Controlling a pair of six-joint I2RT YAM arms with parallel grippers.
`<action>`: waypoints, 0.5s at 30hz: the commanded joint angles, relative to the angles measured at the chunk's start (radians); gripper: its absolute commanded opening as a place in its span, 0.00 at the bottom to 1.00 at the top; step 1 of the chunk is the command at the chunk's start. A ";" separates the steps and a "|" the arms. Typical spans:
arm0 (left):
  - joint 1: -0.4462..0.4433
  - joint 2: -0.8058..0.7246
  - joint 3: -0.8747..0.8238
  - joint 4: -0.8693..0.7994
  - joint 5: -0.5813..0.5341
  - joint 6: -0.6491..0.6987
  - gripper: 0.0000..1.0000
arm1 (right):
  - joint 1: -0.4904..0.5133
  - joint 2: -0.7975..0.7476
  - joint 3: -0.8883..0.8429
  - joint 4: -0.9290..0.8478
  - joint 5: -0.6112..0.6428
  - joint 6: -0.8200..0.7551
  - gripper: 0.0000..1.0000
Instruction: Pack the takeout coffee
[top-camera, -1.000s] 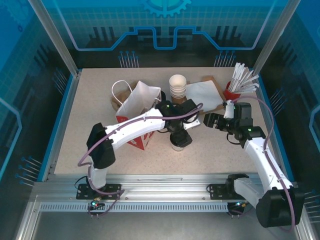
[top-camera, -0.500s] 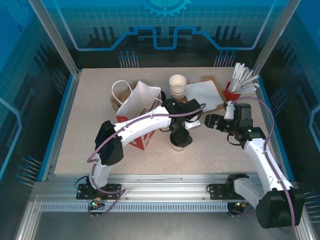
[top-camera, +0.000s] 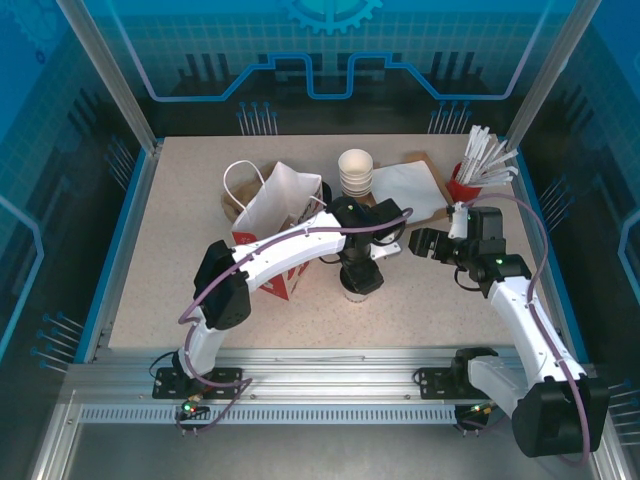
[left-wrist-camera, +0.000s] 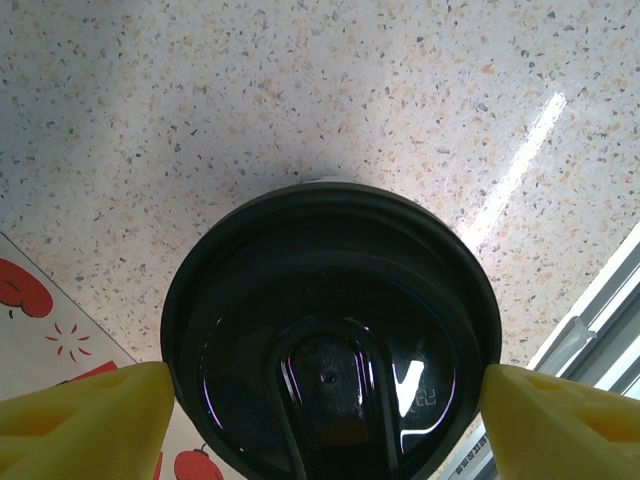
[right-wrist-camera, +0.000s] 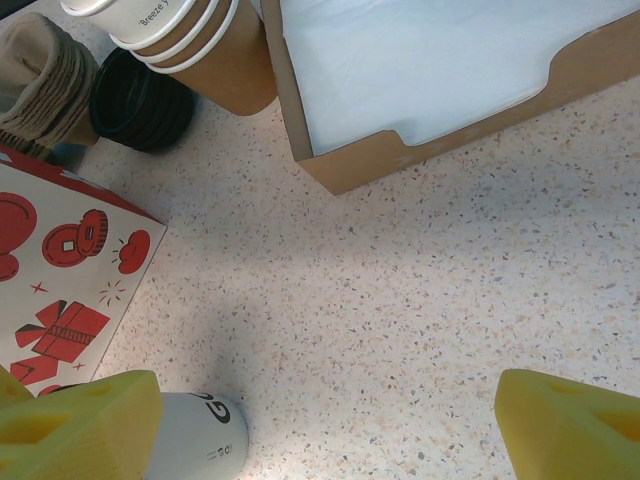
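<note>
Near the middle of the worktop (top-camera: 200, 200), the left gripper (left-wrist-camera: 328, 388) straddles the takeout coffee (left-wrist-camera: 330, 260), grip unclear; the right gripper (right-wrist-camera: 325, 392) gapes wide, empty.

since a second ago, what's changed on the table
The elbow of the left arm swung to the right and its wrist turned above the takeout coffee. The left claw stayed straddling the lid; whether it grips is unclear. Nothing was lifted or released. The right claw stayed open and still; the coffee, paper bag and cup stack kept their places.
</note>
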 joint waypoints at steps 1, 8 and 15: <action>0.003 0.025 0.035 -0.040 -0.009 0.011 0.81 | -0.015 -0.004 -0.017 -0.002 -0.019 -0.016 0.88; 0.001 0.034 0.036 -0.044 -0.010 0.006 0.81 | -0.014 0.004 -0.018 0.001 -0.025 -0.020 0.88; -0.001 0.043 0.041 -0.047 -0.017 -0.001 0.80 | -0.015 0.016 -0.018 0.006 -0.039 -0.023 0.88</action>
